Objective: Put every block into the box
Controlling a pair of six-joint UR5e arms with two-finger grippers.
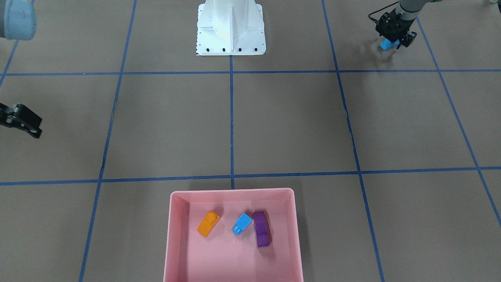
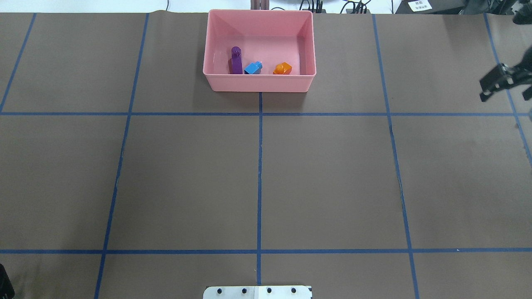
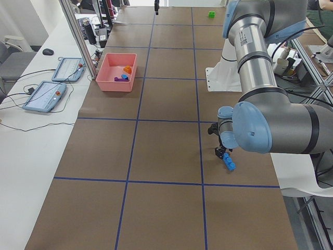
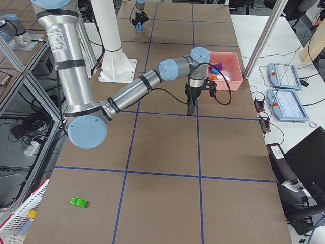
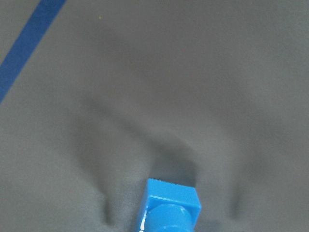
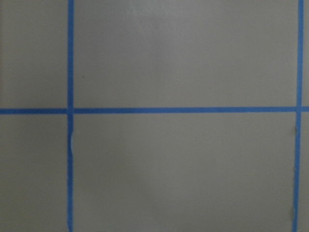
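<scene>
The pink box (image 1: 231, 191) stands at the table's far edge from the robot (image 2: 259, 85). In it lie the orange brick (image 1: 208, 223), the small blue brick (image 1: 242, 224) and the purple brick (image 1: 261, 229). My left gripper (image 1: 394, 41) is closing on the long blue brick (image 1: 386, 45), low over the table near the robot's left side; the brick's end shows in the left wrist view (image 5: 169, 208). The green brick (image 4: 78, 202) lies alone at the table's right end. My right gripper (image 2: 503, 85) looks open and empty, above the table to the right of the box.
The white robot base (image 1: 231, 27) stands at the middle of the near edge. Blue tape lines divide the brown table into squares. Two tablets (image 3: 54, 83) lie on a side bench beyond the box. The right wrist view shows only bare table and tape.
</scene>
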